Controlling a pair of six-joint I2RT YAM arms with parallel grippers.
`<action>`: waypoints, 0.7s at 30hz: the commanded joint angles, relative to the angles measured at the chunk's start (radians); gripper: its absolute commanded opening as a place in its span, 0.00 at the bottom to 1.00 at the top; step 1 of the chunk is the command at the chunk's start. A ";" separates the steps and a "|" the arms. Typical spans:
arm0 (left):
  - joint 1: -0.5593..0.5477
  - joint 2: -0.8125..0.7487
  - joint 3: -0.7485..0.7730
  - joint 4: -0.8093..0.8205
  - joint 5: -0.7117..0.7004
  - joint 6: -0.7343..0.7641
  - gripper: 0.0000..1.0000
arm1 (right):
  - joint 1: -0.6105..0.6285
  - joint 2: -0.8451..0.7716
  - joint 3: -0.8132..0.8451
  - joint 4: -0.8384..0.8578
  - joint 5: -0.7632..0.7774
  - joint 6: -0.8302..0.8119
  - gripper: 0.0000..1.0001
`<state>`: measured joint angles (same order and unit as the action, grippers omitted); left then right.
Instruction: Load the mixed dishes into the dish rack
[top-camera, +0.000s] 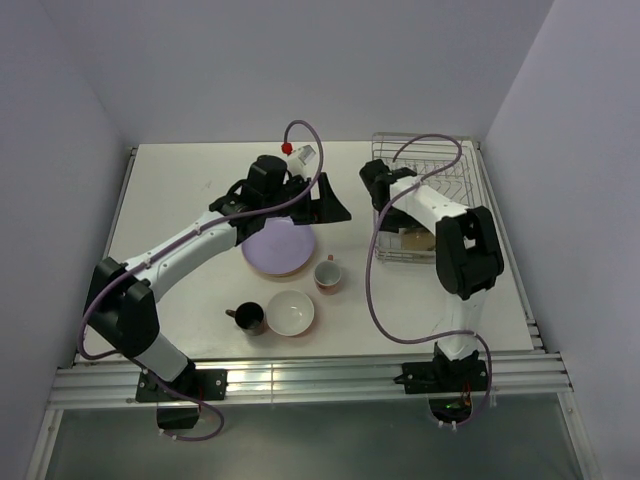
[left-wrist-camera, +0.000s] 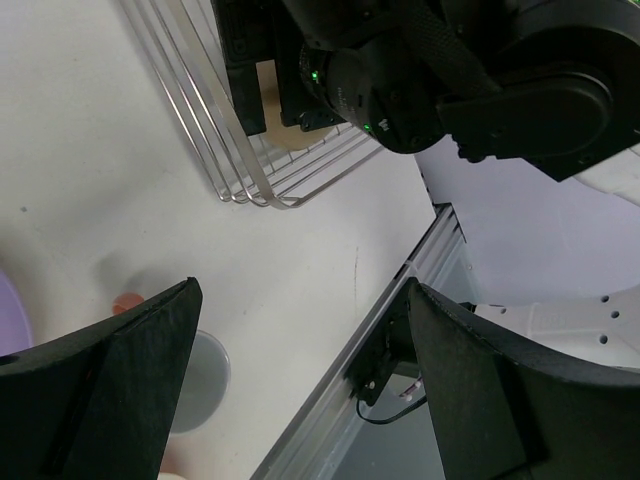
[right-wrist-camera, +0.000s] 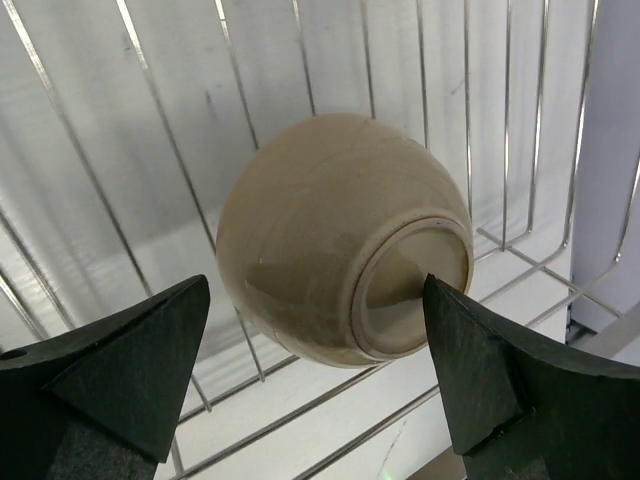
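Observation:
The silver wire dish rack (top-camera: 440, 175) stands at the back right. A cream bowl (right-wrist-camera: 340, 260) lies on its side on the dish rack's wires (right-wrist-camera: 160, 130), foot ring toward the camera. My right gripper (right-wrist-camera: 315, 300) is open around the bowl, one finger on each side and the right tip close to the foot ring. On the table are a lilac plate (top-camera: 280, 248), a pink mug (top-camera: 327, 273), a bowl with a white inside (top-camera: 290, 312) and a small black cup (top-camera: 248, 318). My left gripper (top-camera: 330, 205) hangs open and empty just beyond the plate.
In the left wrist view the rack's corner (left-wrist-camera: 250, 175) and the right arm (left-wrist-camera: 450, 70) lie ahead, with the mug (left-wrist-camera: 200, 380) by the left finger. The table's metal rail (left-wrist-camera: 390, 320) runs diagonally below. Purple cables loop over both arms.

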<state>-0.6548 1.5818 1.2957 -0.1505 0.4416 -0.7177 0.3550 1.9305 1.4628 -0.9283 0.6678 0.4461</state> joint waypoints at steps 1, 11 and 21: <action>0.004 -0.063 -0.012 -0.018 -0.030 0.023 0.91 | 0.001 -0.079 -0.027 0.074 -0.129 -0.007 0.94; 0.004 -0.123 -0.041 -0.078 -0.086 0.021 0.91 | 0.004 -0.160 -0.081 0.088 -0.158 0.013 0.93; 0.003 -0.155 -0.059 -0.103 -0.106 0.023 0.91 | 0.036 -0.309 -0.151 0.089 -0.155 0.043 0.90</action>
<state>-0.6548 1.4612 1.2304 -0.2604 0.3492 -0.7177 0.3717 1.6993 1.3293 -0.8417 0.4965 0.4583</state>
